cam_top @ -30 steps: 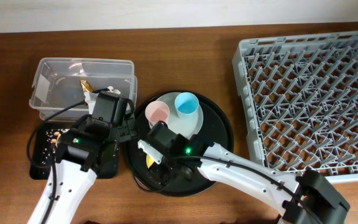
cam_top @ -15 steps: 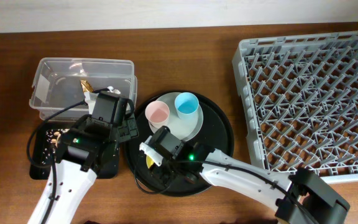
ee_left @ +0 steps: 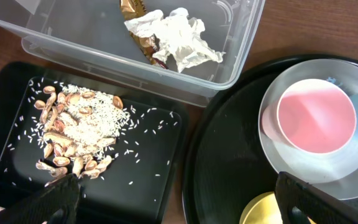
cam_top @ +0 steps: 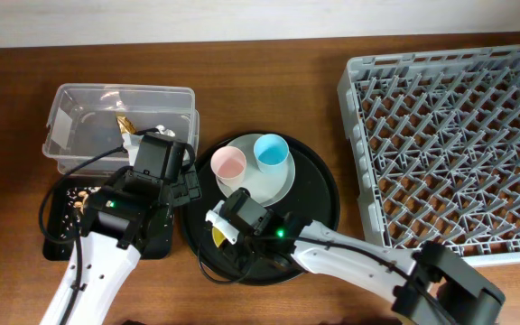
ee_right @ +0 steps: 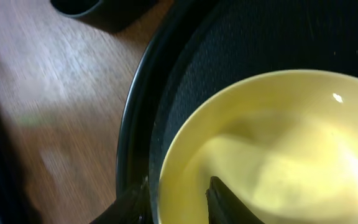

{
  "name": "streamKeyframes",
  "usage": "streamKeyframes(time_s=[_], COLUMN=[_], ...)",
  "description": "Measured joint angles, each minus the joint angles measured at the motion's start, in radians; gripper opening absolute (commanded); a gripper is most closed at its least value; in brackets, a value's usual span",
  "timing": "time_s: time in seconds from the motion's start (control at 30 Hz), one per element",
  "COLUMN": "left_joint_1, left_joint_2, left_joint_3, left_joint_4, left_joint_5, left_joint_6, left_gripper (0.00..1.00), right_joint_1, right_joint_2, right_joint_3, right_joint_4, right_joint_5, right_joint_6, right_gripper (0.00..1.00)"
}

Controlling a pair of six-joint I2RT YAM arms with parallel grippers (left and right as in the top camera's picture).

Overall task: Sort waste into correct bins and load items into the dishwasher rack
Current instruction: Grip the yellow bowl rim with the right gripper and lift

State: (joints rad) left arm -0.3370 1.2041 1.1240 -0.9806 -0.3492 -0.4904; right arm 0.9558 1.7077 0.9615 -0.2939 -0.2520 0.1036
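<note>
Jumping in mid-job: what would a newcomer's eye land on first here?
The big grey dishwasher rack fills the right of the table, with nothing loaded. In the middle, the round black tray carries a pink cup and blue cup on a pale plate, and the right gripper straddles the yellow bowl at its rim. Left, napkin and wrapper lie in the clear tub.

left arm (cam_top: pixel 106 242) overhanging black bin (cam_top: pixel 61 236), bare table (cam_top: pixel 346 239) strip beside rack (cam_top: pixel 450 135)
</note>
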Motion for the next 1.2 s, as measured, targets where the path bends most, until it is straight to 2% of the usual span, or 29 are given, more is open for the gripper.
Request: streamKeyframes(time_s=[0.07,0.17,0.63,0.87,0.9,0.97,1.1,1.2], left_joint_1=[0.0,0.0,0.0,0.0,0.0,0.0,0.0,0.0], left_joint_2=[0.0,0.0,0.0,0.0,0.0,0.0,0.0,0.0], left_joint_3=[0.0,0.0,0.0,0.0,0.0,0.0,0.0,0.0], left_joint_4=[0.0,0.0,0.0,0.0,0.0,0.0,0.0,0.0], left_joint_5=[0.0,0.0,0.0,0.0,0.0,0.0,0.0,0.0], left_joint_6=[0.0,0.0,0.0,0.0,0.0,0.0,0.0,0.0], left_gripper=[0.99,0.99,0.99,0.99,0.99,0.99,0.99,0.99], right_joint_1=[0.0,0.001,0.002,0.002,0.002,0.002,0.002,0.002], right_joint_2=[0.031,0.051,0.01,0.0,-0.001,-0.005,-0.012,-0.012], right_joint_3=[0.0,0.0,0.0,0.0,0.0,0.0,0.002,0.001], right_joint_4=[0.009,0.013,-0.031,-0.055,-0.055,-0.057,-0.066,-0.079], right_joint_5=[0.0,-0.003,-0.003,-0.003,-0.002,0.001,0.003,0.0], right_joint_6=[0.005,0.016,0.031,0.031,0.03,0.028,0.023,0.029], right_gripper=[0.32,0.23,0.16,0.08,0.04,0.04,0.18,0.2])
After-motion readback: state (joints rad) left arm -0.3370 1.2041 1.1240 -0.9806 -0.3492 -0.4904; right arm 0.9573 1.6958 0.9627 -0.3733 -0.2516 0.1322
